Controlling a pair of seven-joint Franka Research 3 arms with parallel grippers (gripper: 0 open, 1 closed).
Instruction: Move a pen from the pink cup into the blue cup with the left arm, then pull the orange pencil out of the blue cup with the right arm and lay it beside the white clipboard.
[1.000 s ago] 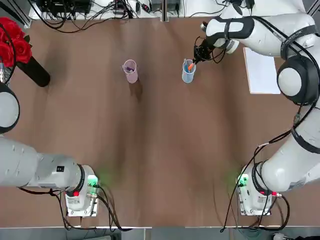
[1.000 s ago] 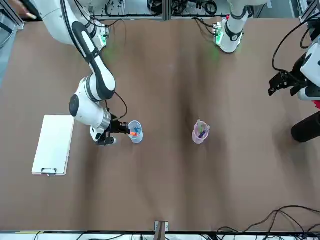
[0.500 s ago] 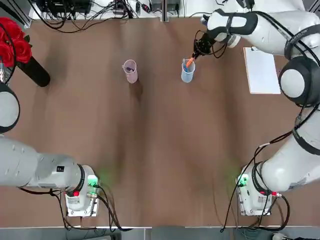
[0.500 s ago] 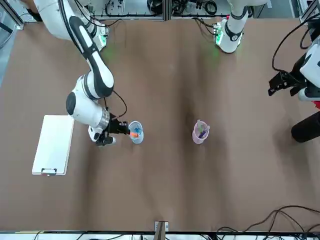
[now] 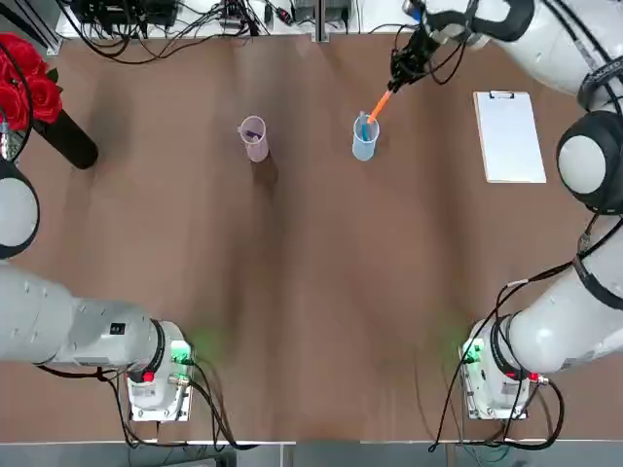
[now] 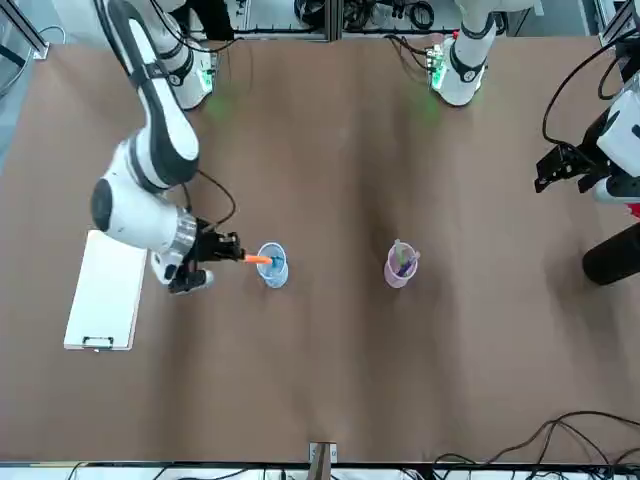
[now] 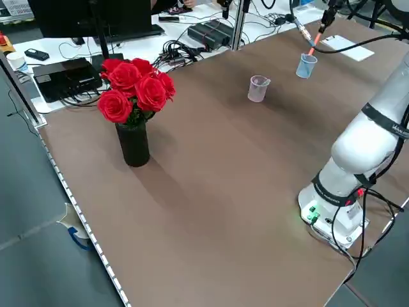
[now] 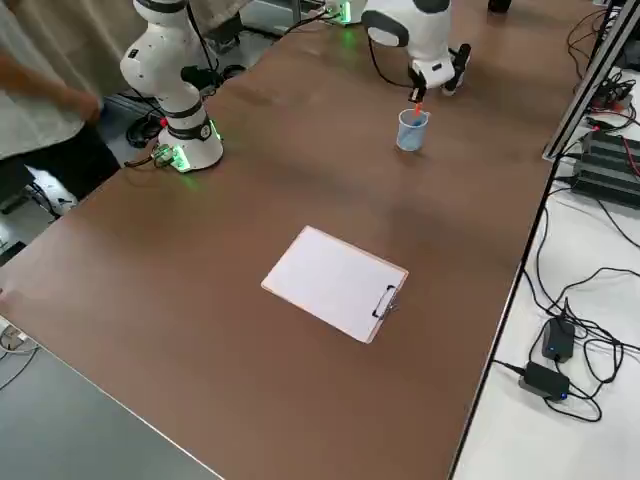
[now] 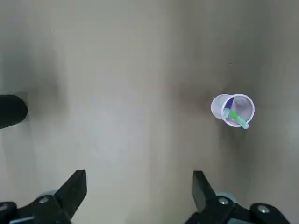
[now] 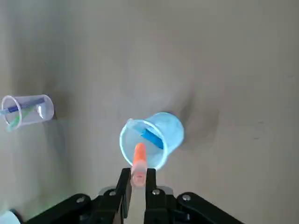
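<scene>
My right gripper (image 5: 397, 80) is shut on the top of the orange pencil (image 5: 378, 103) and holds it tilted above the blue cup (image 5: 365, 139). The pencil's lower tip hangs at the cup's mouth. In the right wrist view the orange pencil (image 10: 138, 161) sits between my fingers over the blue cup (image 10: 161, 128), which holds a blue pen (image 10: 150, 136). The pink cup (image 5: 254, 138) stands to the left with a green and a purple pen (image 9: 237, 119) in it. The white clipboard (image 5: 509, 136) lies to the right. My left gripper (image 6: 548, 178) hangs open, far off by the vase.
A black vase of red roses (image 5: 39, 97) stands at the far left. Cables and boxes line the table's far edge (image 5: 224, 19). The two arm bases (image 5: 156, 375) sit at the near edge. A person (image 8: 40, 110) stands beside the table in the right side view.
My right gripper has risen and moved toward the far edge, drawing the orange pencil up out of the blue cup. The left arm has not moved.
</scene>
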